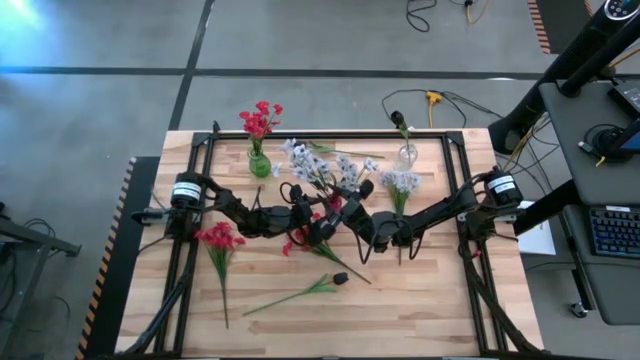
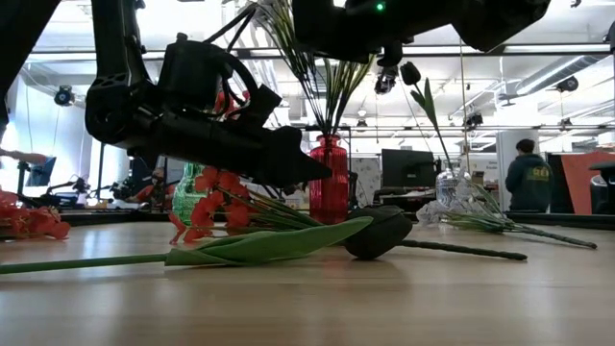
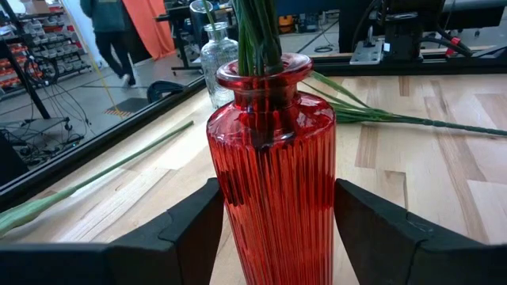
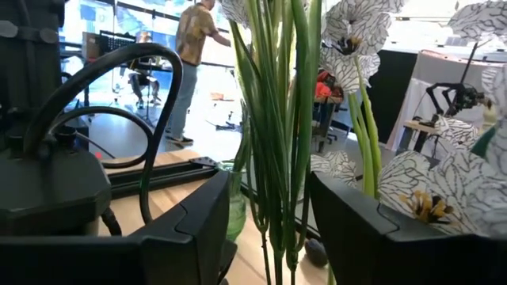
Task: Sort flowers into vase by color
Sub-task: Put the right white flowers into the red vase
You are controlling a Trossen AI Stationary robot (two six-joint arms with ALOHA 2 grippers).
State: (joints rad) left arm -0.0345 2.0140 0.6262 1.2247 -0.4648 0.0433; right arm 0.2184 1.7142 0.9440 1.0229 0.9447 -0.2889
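Gripping red vase (image 3: 272, 158), left pincer (image 3: 273, 229); right pincer (image 4: 269, 229) apart around white-flower stalks (image 4: 277, 142).

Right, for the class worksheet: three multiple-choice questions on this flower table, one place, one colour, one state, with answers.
1. Where is the red vase? A) between the fingers of the left end effector B) on the floor C) lying on its side
2. What colour are the blooms in the green vase? A) white B) red C) black
3. How is the loose dark-bud stem? A) upright in a vase B) lying flat C) held in the air
Answers: 1A, the left wrist view shows a finger either side of it; 2B, a red cluster tops it; 3B, it rests on the table.
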